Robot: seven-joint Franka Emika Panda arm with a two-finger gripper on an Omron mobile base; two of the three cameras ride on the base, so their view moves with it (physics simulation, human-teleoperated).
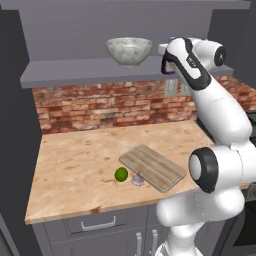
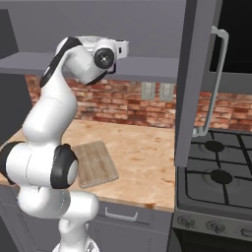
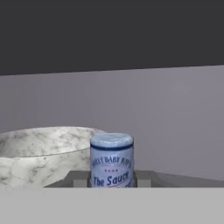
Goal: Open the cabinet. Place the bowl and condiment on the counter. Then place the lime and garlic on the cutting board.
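Note:
The cabinet point(image 1: 75, 72) stands open, and its right door point(image 2: 197, 74) swings out over the stove. On its shelf sits the marbled bowl point(image 1: 129, 50), which the hand view shows as the bowl point(image 3: 39, 153) just left of the condiment point(image 3: 112, 159). My gripper point(image 3: 112, 180) is up at the shelf, right of the bowl, shut on the condiment, with a finger pad on each side of it. Down on the counter point(image 1: 75, 165), the lime point(image 1: 121, 174) and the garlic point(image 1: 137, 179) lie side by side at the near edge of the cutting board point(image 1: 152, 167).
A black stove point(image 2: 221, 182) adjoins the counter on the right, under the open door's silver handle point(image 2: 216, 78). A brick wall point(image 1: 100, 107) backs the counter. Grey drawers point(image 1: 97, 222) sit below. A dark wall panel point(image 1: 15, 150) bounds the left side.

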